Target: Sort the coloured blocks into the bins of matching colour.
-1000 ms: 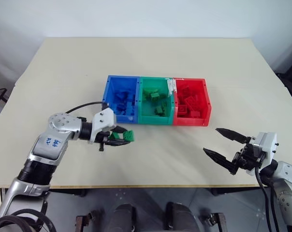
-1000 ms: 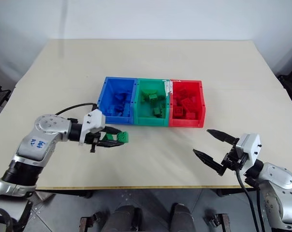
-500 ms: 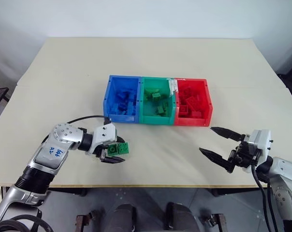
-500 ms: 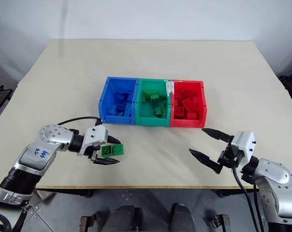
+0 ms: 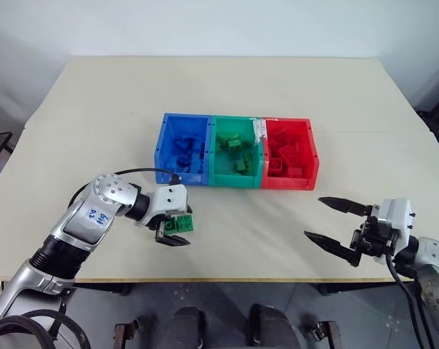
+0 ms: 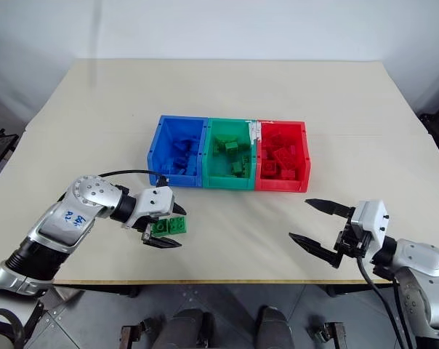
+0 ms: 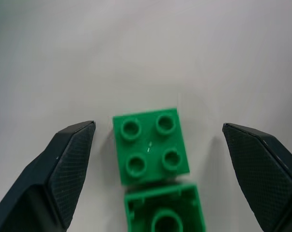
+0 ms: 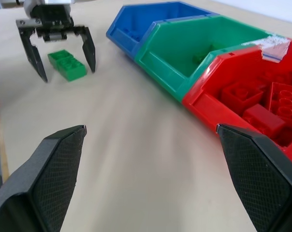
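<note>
A pale beige table point(image 5: 227, 87) stands before a plain white wall point(image 5: 219, 25).

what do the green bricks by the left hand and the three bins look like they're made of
Green bricks: likely hard moulded plastic, with crisp studs and a slight sheen. Bins: also plastic by the look, with thin smooth walls, solid colour and soft glare on the rims.

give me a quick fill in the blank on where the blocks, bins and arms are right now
1. The left gripper is open over two ____ blocks on the table.
2. The middle bin is ____.
3. The right gripper holds ____.
4. The red bin stands nearest the ____ gripper.

Missing words: green; green; nothing; right
</note>
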`<action>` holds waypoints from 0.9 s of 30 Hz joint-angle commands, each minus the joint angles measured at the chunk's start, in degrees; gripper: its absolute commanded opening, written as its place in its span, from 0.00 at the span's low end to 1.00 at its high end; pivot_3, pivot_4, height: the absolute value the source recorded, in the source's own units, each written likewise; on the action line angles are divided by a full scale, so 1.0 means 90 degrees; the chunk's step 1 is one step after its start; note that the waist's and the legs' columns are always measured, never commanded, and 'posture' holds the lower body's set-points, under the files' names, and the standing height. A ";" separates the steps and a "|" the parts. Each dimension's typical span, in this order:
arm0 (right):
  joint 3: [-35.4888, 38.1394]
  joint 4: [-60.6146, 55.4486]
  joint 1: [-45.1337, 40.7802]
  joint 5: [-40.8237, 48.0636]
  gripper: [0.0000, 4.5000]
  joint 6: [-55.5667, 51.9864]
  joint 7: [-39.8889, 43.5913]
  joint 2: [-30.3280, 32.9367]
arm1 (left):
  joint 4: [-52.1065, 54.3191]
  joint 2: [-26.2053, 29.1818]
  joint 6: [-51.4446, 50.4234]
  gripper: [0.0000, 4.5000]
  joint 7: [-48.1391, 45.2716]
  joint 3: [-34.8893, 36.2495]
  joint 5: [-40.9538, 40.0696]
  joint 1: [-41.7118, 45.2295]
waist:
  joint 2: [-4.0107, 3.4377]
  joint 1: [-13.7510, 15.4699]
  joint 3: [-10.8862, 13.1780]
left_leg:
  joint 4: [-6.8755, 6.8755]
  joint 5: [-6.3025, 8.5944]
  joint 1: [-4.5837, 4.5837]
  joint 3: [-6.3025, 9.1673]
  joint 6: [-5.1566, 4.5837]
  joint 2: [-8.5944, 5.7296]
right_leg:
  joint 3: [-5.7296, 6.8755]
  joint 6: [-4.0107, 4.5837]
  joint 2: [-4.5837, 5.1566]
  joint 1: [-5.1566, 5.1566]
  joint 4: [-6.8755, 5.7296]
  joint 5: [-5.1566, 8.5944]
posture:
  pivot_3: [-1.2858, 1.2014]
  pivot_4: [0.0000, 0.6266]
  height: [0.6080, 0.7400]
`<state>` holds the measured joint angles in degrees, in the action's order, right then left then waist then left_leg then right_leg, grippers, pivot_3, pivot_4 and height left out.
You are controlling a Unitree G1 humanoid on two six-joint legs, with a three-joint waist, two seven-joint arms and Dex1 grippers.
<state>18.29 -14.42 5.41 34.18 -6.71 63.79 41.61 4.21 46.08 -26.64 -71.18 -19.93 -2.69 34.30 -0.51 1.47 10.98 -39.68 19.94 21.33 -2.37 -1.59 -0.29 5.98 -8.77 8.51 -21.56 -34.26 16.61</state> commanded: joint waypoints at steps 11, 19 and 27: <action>0.0197 -0.0402 0.0280 0.0120 1.00 0.0073 0.0149 0.0092 | -0.0043 -0.0262 0.0032 0.33 0.0120 0.0118 -0.0055 0.0115 | 0.0000 0.0017 0.0000 | -0.0002 0.0000 0.0001 0.0003 0.0000 0.0003 | 0.0001 0.0000 0.0001 0.0001 0.0000 0.0000 | 0.52 0.24 1.00; 0.0313 -0.0292 0.0012 0.0228 1.00 0.0275 -0.0600 -0.0556 | -0.0971 -0.2030 0.0378 0.33 0.1330 0.1053 -0.0686 0.1318 | 0.0008 0.0039 0.0003 | -0.0031 -0.0001 0.0013 0.0015 -0.0002 0.0005 | 0.0007 -0.0001 0.0003 0.0003 -0.0016 -0.0001 | 0.52 0.24 1.00; 0.0275 -0.0015 -0.0480 -0.0351 1.00 0.0905 -0.1660 -0.1372 | -0.3431 -0.3274 0.1737 0.33 0.2812 0.1156 -0.0066 0.2718 | 0.0005 0.0006 0.0002 | -0.0032 -0.0001 0.0010 0.0006 -0.0002 -0.0016 | 0.0007 -0.0002 0.0002 0.0001 -0.0021 -0.0001 | 0.52 0.24 1.00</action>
<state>19.40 -14.20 1.47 31.92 -0.65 50.60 29.57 -24.67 16.93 -13.86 -47.50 -10.32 -4.10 57.16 -0.46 1.52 11.00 -39.95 19.93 21.43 -2.34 -1.61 -0.43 6.04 -8.78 8.52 -21.57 -34.44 16.60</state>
